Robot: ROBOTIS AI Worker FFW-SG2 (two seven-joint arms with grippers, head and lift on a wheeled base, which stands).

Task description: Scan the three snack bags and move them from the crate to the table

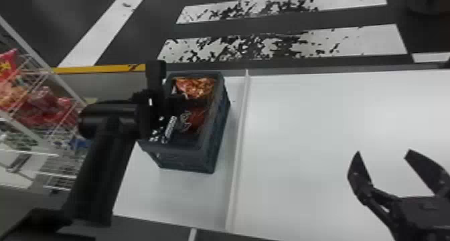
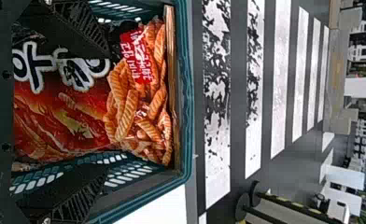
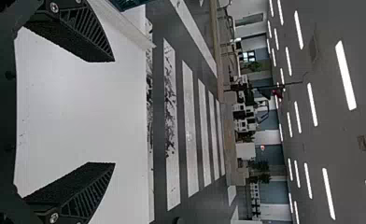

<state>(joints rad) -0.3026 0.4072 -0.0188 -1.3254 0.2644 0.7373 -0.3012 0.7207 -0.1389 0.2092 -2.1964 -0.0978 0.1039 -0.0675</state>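
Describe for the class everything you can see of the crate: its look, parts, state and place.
The crate is a dark blue-green, open-topped box, plastic by its look, with a thick rim and walls pierced by rows of slots. It stands upright on the white table, left of the raised strip. Snack bags lie inside. The left gripper is open within it; whether its fingers touch the walls, I cannot tell.

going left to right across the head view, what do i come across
snack rack → left arm → crate → white ridge → right gripper
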